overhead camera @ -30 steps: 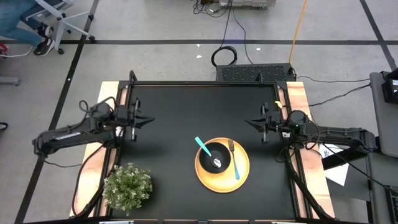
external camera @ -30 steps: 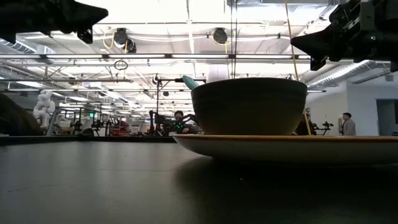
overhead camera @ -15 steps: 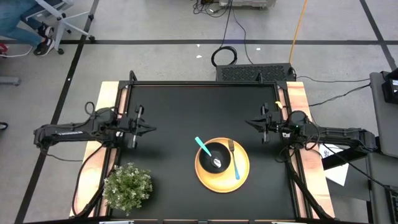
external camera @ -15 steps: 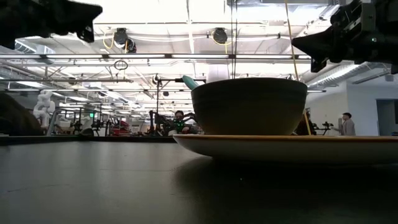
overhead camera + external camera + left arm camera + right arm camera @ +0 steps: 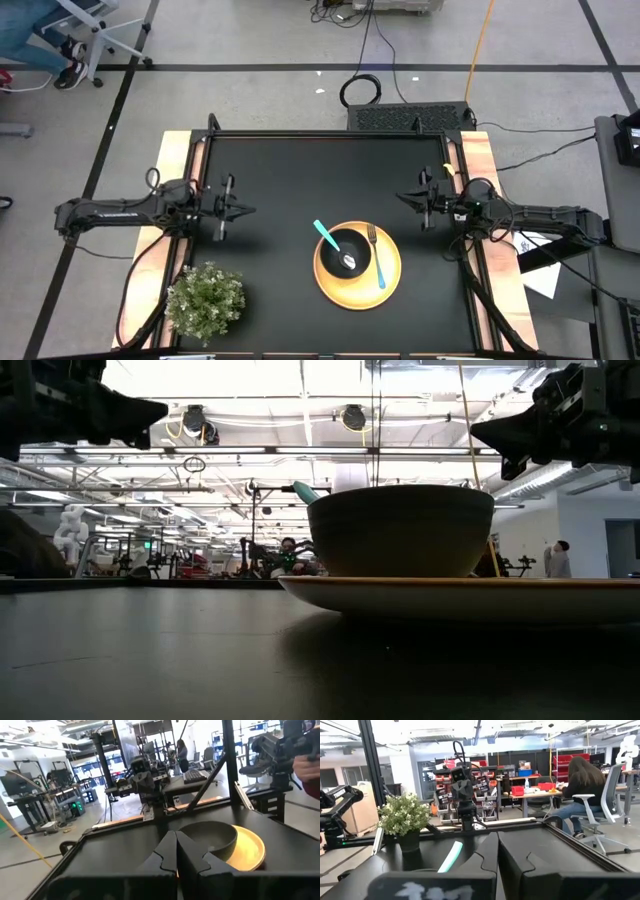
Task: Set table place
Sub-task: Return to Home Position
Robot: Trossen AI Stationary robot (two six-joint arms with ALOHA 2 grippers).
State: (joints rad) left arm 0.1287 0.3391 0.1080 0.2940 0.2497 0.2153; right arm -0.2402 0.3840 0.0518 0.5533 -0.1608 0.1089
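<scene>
Tabletop [image 5: 150, 650], spoon [image 5: 305, 492] mostly hidden behind bowl [image 5: 400, 530]

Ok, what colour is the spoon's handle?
Teal. The spoon shows best in the high view, handle leaning out of the bowl.

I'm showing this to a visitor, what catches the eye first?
The yellow plate right of the table's middle, carrying a black bowl with a teal spoon in it and a fork beside. Then the bushy plant at a left corner. The left claw and right claw hover shut at either side.
</scene>
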